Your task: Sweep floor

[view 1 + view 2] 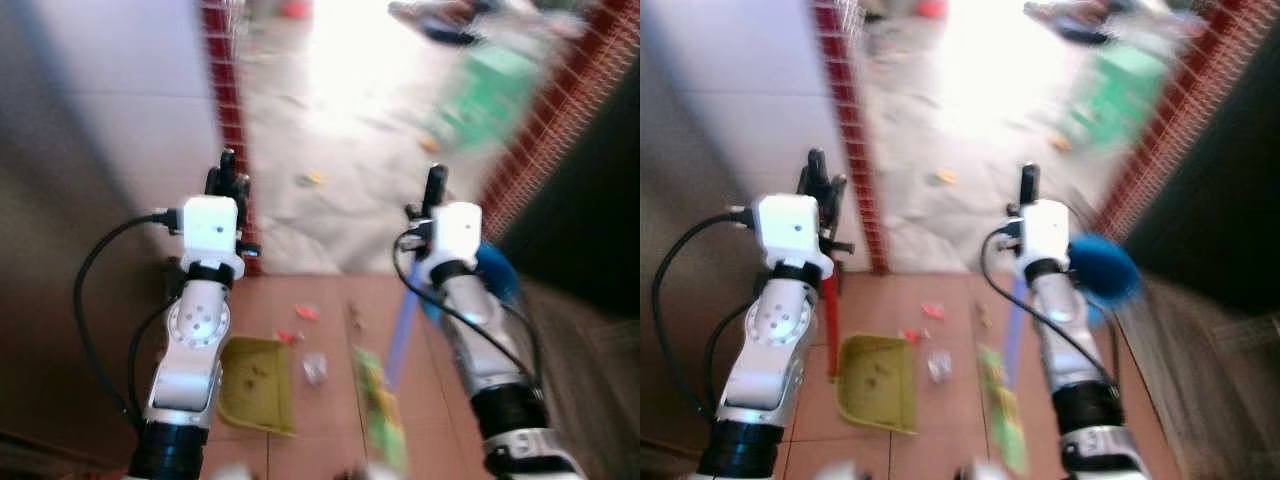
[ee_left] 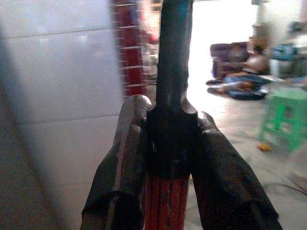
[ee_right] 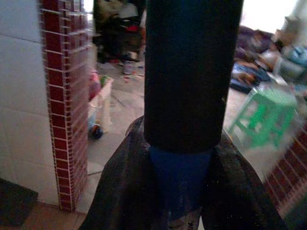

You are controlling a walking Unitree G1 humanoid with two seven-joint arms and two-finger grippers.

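Left gripper (image 2: 165,158) clamped on red dustpan handle (image 1: 828,320); right gripper (image 3: 180,177) clamped on blue broom handle (image 1: 400,335). Litter (image 1: 307,312) beside yellow-green dustpan (image 1: 256,384). Risk: blurred view, sweep scatters scraps past pan.

Yellow-green dustpan (image 1: 256,385) on tiled floor (image 1: 330,420), scattered litter (image 1: 307,313) beside green broom head (image 1: 382,415)

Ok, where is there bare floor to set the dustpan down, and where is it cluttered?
Bare tile lies left of the green dustpan, toward the white wall, and right of the broom head. It is crowded between dustpan and broom head, where scraps lie. Left end effector grips the red handle; right end effector grips the blue broom handle.
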